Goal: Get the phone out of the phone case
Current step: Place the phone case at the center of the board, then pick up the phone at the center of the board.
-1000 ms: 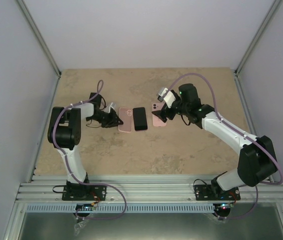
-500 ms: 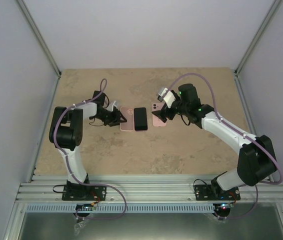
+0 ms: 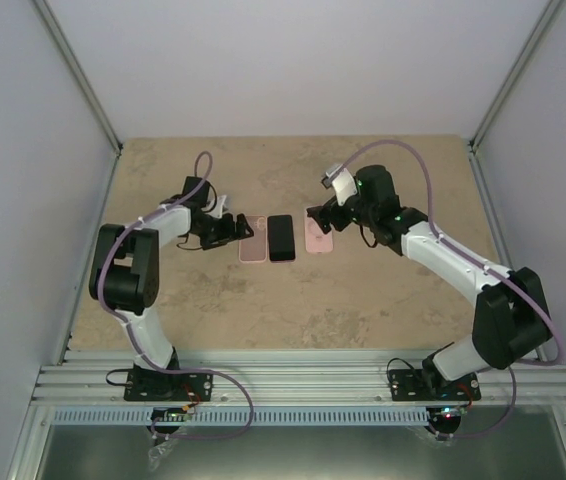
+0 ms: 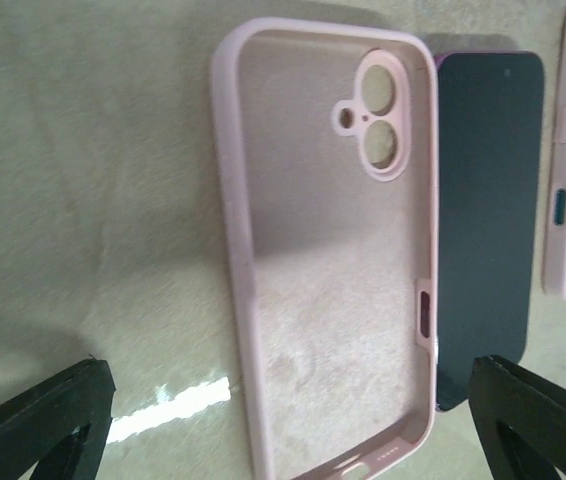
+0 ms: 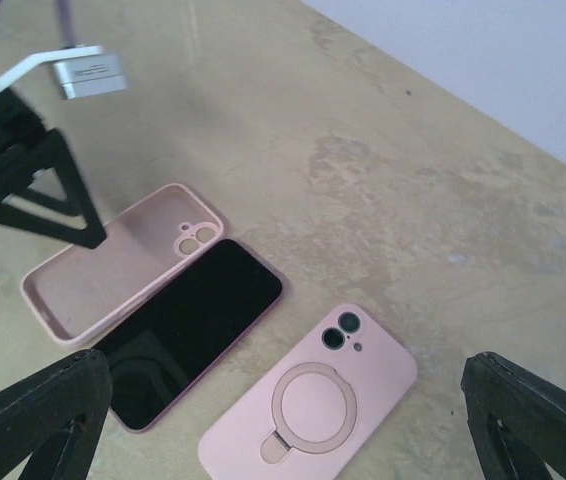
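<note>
Phone [image 3: 281, 237] lies bare and screen-up on the desk [image 3: 363, 290], centre of the top view, already out of its case. Empty pink case [image 3: 252, 238] sits touching its left edge, inner side up, camera cutout toward the top of the frame.

Changes over the last second:
- Left claw [image 3: 228, 230] has slid from the case's lower left edge toward the upper left. It now hovers over the case, with jaws spread wide and nothing held.
- Right claw [image 3: 316, 215] still hovers over the second pink case [image 3: 318, 232], the one with a ring stand at right of the phone. Its jaws are also wide and empty.
- Phone and both cases look unmoved.

Judgement: phone and shell lying apart means the removal is done. The right claw has yet to close.

Hard to make out:
- Right edge of the empty case overlaps or butts against the phone in the left wrist view. I cannot tell if the phone's rim rests on it.
- Ring-stand case is cut off at the right edge of the left wrist view.
- Its back is up, and dark lenses show in the cutout. Whether it holds another phone is unclear.
- Both claws show only fingertip corners at the bottom of their wrist views.
</note>
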`<state>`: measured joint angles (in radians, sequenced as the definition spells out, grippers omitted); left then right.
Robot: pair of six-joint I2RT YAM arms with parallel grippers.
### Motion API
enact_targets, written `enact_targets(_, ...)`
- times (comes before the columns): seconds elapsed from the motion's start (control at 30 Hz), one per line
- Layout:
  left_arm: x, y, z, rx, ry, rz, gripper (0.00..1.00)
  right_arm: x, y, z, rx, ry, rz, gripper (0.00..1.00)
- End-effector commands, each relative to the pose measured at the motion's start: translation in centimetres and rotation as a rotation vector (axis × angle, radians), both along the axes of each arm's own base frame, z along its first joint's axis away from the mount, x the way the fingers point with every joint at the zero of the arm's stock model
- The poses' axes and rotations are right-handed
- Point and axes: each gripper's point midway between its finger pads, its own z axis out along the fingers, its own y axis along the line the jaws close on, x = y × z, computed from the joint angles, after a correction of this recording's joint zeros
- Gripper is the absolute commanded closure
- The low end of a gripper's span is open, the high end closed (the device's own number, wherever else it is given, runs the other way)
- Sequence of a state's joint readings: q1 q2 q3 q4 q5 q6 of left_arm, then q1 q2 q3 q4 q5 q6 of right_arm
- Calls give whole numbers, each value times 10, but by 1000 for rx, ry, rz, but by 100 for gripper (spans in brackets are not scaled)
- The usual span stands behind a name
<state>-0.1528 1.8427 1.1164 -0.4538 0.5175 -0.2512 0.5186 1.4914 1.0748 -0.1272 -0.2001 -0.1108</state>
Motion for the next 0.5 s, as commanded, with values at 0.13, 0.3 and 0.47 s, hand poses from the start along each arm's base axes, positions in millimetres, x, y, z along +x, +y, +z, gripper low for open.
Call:
enact_targets(0.13,8,34,50,170,-177,128,1,38,-30,-18,13,153,-369,2)
enact_targets(0.3,14,52,95,242,-331,180,1,40,-31,-28,-6,213,-450,2)
enact_targets(0.47,12,71,131,326,-451,235,0,38,-20,-40,-49,267,-480,2)
